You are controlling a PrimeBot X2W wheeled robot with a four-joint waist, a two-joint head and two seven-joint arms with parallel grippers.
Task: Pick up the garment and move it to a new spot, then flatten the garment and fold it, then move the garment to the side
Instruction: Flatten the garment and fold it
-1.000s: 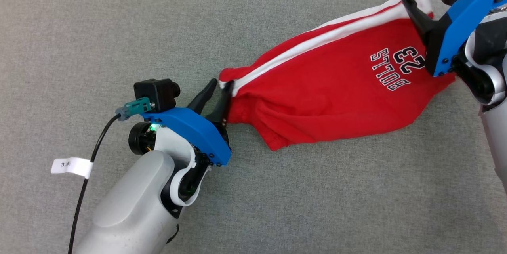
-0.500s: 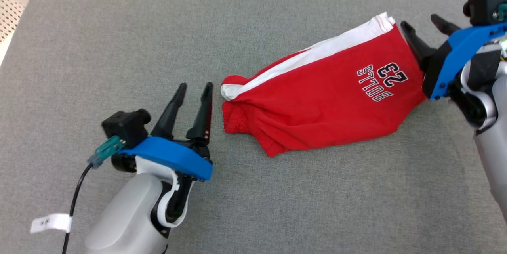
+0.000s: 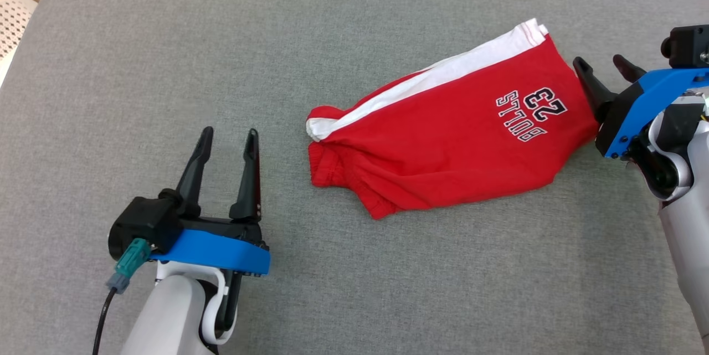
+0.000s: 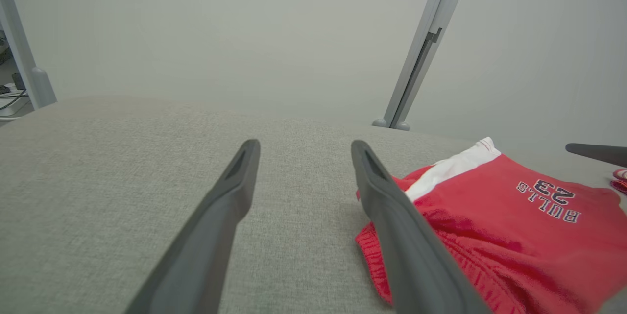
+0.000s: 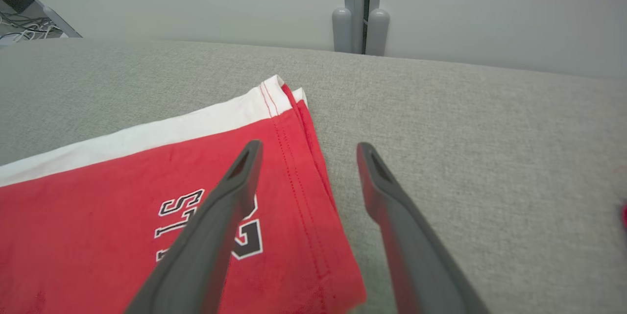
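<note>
Lying on the grey cushion (image 3: 166, 56), the red garment (image 3: 443, 144) with white stripe and "BULLS 23" print is sitting right of centre in head view, crumpled at the waistband end. Left gripper (image 3: 230, 132) is hovering near that waistband end, fingers spread wide, holding nothing. Right gripper (image 3: 599, 61) is hanging just beside the hem end, also spread wide, gripping nothing.
</note>
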